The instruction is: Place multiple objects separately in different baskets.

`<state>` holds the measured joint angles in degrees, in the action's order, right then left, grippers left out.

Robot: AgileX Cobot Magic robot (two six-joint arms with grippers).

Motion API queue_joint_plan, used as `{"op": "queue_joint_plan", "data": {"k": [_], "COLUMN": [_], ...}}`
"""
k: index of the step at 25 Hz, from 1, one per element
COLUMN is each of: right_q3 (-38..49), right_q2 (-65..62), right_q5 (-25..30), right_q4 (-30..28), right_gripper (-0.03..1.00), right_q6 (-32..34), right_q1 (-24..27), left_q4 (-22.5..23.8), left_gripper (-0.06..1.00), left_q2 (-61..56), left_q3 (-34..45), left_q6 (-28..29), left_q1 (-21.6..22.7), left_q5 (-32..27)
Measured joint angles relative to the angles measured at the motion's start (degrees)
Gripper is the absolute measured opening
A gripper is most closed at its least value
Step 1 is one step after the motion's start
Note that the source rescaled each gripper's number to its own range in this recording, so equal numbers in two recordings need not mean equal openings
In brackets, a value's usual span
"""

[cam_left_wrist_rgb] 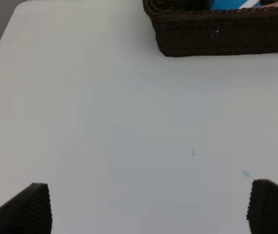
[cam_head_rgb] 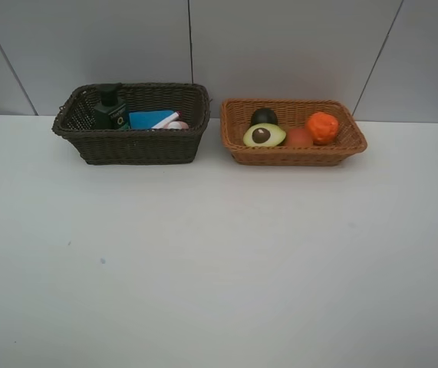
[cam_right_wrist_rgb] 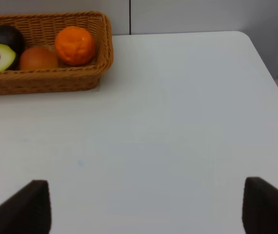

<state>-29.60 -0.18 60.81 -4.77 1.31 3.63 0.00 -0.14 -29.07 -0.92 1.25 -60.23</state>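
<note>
Jaws: both sets wide open, empty | dark basket (cam_head_rgb: 134, 146) wall hides contents partly | mangosteen partly hidden behind avocado (cam_head_rgb: 264, 135)

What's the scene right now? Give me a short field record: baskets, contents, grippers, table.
dark basket: left side, holds pump bottle, blue item, marker; other contents hidden
tan basket: right side, holds avocado, mangosteen, peach, orange
left gripper: open, holds nothing, over the table
right gripper: open, holds nothing, over the table
table: white, no loose objects seen
</note>
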Motion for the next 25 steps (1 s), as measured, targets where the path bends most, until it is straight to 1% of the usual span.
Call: {"op": "queue_joint_plan", "data": {"k": [2, 4, 14, 20, 25], "right_q3": [0.0, 0.0, 0.0, 0.0, 0.0], "right_q2": [0.0, 0.0, 0.0, 0.0, 0.0], "right_q5": [0.0, 0.0, 0.0, 0.0, 0.0], "right_q4": [0.0, 0.0, 0.0, 0.0, 0.0], "right_gripper": [0.94, 0.94, 0.94, 0.94, 0.94], "right_q6": [0.0, 0.0, 0.0, 0.0, 0.0], "right_q1": [0.0, 0.0, 0.0, 0.0, 0.0], "left_q4": [0.0, 0.0, 0.0, 0.0, 0.0], "left_gripper": [1.00, 1.00, 1.00, 1.00, 1.00], "left_q2": [0.0, 0.0, 0.0, 0.0, 0.0], "left_q3": [0.0, 0.0, 0.0, 0.0, 0.0], "left_q6": [0.3, 0.4, 0.4, 0.4, 0.4], "left_q1": [-1.5, -2.0, -2.3, -5.1, -5.2], "left_q5": [0.0, 0.0, -0.1, -0.1, -0.2]}}
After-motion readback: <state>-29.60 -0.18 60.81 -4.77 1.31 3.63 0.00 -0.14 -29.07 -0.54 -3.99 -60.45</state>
